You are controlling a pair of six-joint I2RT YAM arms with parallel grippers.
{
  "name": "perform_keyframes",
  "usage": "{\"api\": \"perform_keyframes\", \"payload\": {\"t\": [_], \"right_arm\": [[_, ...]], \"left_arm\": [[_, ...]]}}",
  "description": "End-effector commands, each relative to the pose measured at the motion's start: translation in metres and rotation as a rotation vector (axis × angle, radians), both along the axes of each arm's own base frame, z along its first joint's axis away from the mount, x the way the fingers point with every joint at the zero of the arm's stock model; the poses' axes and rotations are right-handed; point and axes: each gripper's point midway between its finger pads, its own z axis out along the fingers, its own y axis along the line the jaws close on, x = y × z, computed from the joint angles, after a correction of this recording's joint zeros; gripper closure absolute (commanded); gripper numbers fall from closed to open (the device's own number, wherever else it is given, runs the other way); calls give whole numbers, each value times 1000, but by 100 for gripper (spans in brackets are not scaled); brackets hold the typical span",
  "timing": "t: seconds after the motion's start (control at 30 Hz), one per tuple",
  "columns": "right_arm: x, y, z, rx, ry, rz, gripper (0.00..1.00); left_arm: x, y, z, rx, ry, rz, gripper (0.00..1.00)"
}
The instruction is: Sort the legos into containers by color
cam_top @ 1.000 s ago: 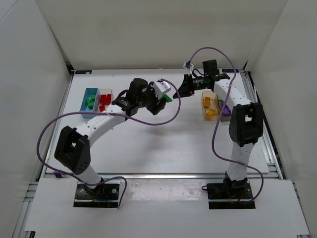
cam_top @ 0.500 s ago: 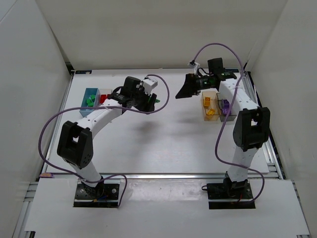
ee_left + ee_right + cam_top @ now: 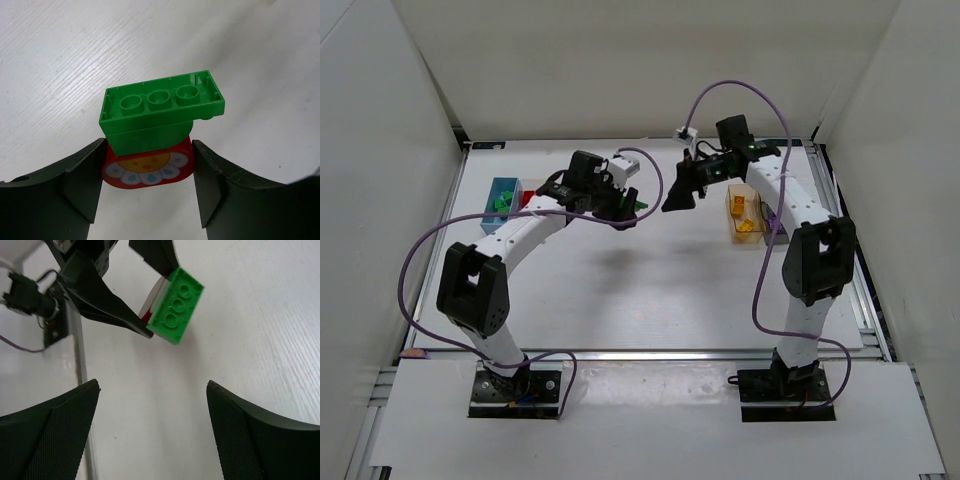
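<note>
Your left tool pinches a red flower-printed plastic brick capped by a green studded plastic brick above the white counter; your right tool hangs spread, empty. Splitting them remains; the blue-tinted bin and amber bin hold bricks.

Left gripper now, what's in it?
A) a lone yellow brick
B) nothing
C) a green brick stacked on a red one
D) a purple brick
C: in the wrist view the left gripper clamps the red brick, with the green brick stuck to it.
</note>
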Motion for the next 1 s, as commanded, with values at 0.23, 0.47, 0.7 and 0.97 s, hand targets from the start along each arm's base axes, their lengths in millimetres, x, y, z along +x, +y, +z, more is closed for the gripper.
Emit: {"api": "perform_keyframes", "payload": {"t": [0.23, 0.47, 0.7, 0.97], "right_arm": [[1, 28, -20, -230, -472, 73, 12], [33, 10, -5, -280, -633, -168, 15], [37, -4, 25, -89, -687, -259, 15], [25, 10, 46, 57, -607, -182, 14]], "left_arm": [[-2, -20, 40, -153, 47, -106, 90], [-15, -26, 45, -232, 114, -165, 90], [-17, -28, 52, -341, 211, -209, 90], [-11, -29, 53, -398, 321, -191, 90]]}}
